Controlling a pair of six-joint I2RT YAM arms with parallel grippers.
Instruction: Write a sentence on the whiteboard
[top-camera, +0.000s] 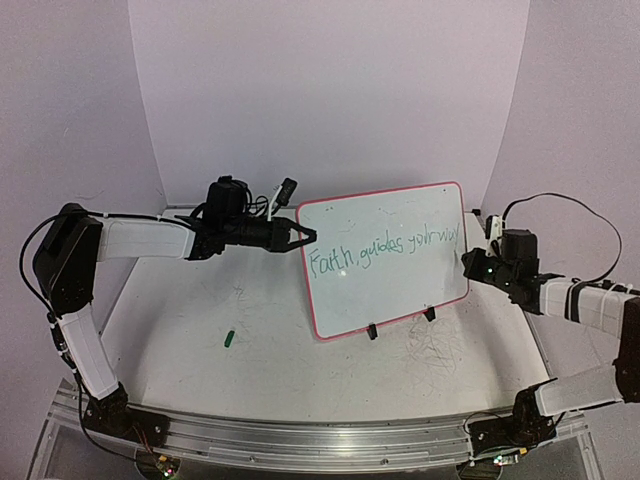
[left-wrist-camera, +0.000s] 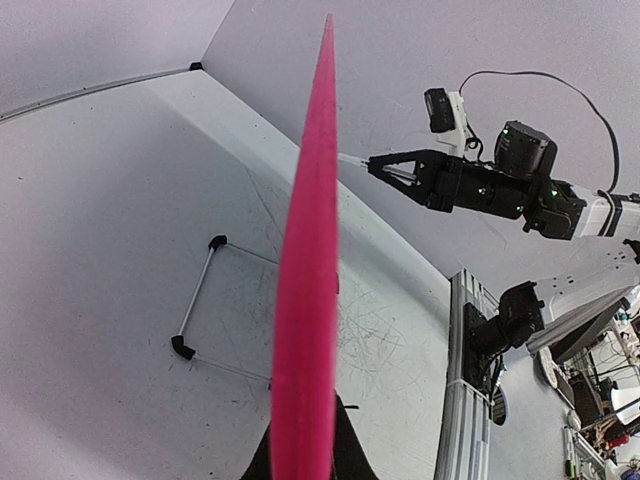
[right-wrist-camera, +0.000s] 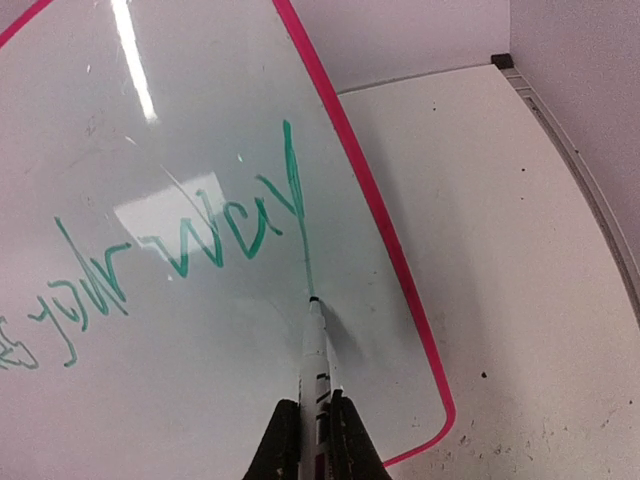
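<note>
Glossy smooth whiteboard; scuffed matt tabletop

top: high, rear, looking down | wrists: close, facing shared whiteboard

L arm: white links, blk joints.
R arm: same; green LEDs, looping blk cable.
L gripper: blk, tapered.
R gripper: same.

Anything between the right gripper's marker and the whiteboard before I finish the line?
Nothing visible. The marker tip already sits on the whiteboard, at the tail of the last stroke of the sentence.
</note>
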